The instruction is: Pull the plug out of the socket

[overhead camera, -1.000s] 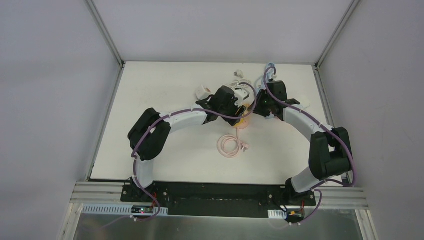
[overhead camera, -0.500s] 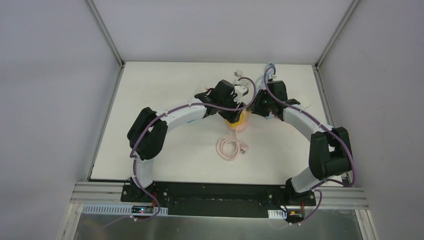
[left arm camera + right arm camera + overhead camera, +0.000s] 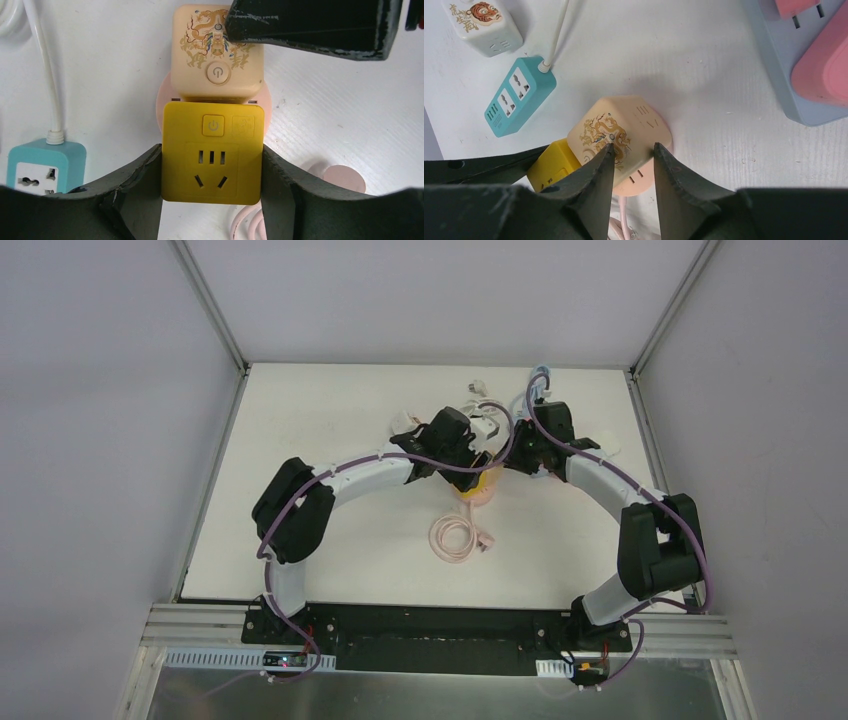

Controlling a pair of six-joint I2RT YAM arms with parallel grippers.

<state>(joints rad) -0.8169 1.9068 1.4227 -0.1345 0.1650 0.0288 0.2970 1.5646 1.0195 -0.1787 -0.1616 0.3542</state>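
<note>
We list first the left arm, whose wrist has swung out and back while the left gripper (image 3: 211,165) stays clamped on both flanks of the yellow cube adapter (image 3: 220,187). The right gripper (image 3: 633,150) has its jaws narrowed to a slit atop the cream dragon-printed cube (image 3: 624,117), pinching or merely pressing we cannot tell. We judge this a loosening wiggle. The two cubes remain butted together mid-table (image 3: 330,420), unparted, the yellow one glossy and square with a power button above its socket holes.
</note>
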